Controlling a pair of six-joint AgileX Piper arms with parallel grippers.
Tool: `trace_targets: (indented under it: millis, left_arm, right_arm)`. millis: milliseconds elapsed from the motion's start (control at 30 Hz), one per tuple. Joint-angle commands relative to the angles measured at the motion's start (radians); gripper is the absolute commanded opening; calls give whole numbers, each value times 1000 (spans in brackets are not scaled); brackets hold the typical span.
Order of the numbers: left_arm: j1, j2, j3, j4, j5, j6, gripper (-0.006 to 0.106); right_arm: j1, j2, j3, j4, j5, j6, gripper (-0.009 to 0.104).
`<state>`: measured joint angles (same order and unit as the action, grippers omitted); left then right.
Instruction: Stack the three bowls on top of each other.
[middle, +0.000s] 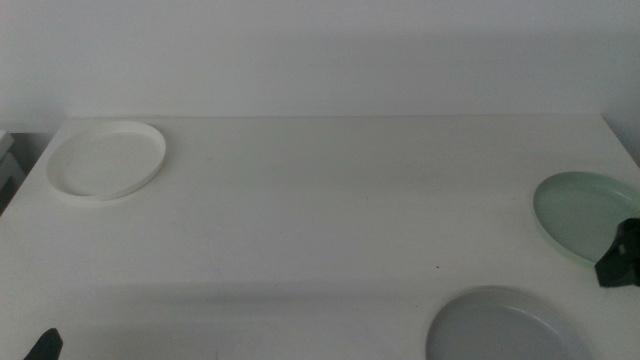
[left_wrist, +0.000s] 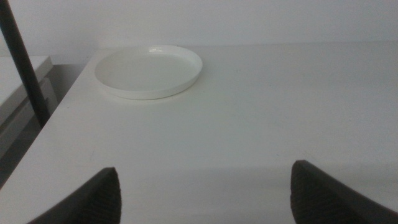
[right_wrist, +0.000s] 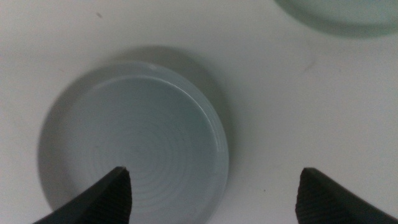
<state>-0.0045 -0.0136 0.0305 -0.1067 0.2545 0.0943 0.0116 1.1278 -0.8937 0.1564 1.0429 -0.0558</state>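
Bowls lie well apart on the white table (middle: 330, 210): the white bowl (middle: 107, 160) at the far left, the mint green bowl (middle: 585, 215) at the right edge, the pale grey bowl (middle: 505, 325) near the front right. They look light, stiff and smooth, probably slippery, so a pinch across the low rim seems the best hold. The right gripper (right_wrist: 211, 196) hangs open over the grey bowl's rim, pointing down; the left gripper (left_wrist: 205, 193) waits open, low at the front left, facing the white bowl.

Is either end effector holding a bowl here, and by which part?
Nothing is held. The right end effector hangs open over the grey bowl; the left end effector waits open, away from the white bowl.
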Motion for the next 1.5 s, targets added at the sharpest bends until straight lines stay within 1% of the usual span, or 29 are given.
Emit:
trace_targets:
  millis: [0, 100, 300, 467, 633, 767, 1000, 1200, 1267, 1300, 1367, 1400, 1467]
  left_arm:
    - [-4, -14, 5, -12, -81, -13, 90]
    - [-4, -14, 5, -12, -81, -13, 90]
    - [-4, -14, 5, -12, -81, -13, 90]
    - [-4, -14, 5, -12, -81, -13, 90]
    - [-4, -14, 5, -12, -81, -13, 90]
    - [-4, -14, 5, -12, -81, -13, 90]
    - [-4, -14, 5, -12, -81, -13, 90]
    - [-4, -14, 5, -12, -81, -13, 90]
    - [-4, -14, 5, -12, -81, -13, 90]
    - [-4, -14, 5, -12, -81, -13, 90]
    - [-4, -14, 5, -12, -81, -13, 90]
    - [-4, -14, 5, -12, -81, -13, 90]
    - [-4, -14, 5, -12, -81, -13, 90]
  right_arm:
    - [-5, 38, -24, -11, -24, 1, 96]
    - [-5, 85, 24, 1, -59, 6, 96]
    - [-5, 154, 155, 1, -174, 7, 96]
    - [-5, 201, 200, 6, -254, 7, 94]
    - [0, 248, 232, 24, -310, 7, 88]
    - [38, 286, 233, 24, -327, 7, 81]
    - [65, 364, 233, 32, -347, 7, 62]
    - [65, 385, 233, 32, -347, 7, 38]
    - [65, 385, 233, 32, -335, 7, 23]
    - [65, 385, 233, 29, -330, 7, 19]
    - [65, 385, 233, 27, -317, 7, 2]
    - [65, 383, 233, 28, -316, 7, 0]
    - [65, 372, 231, 32, -310, 8, 0]
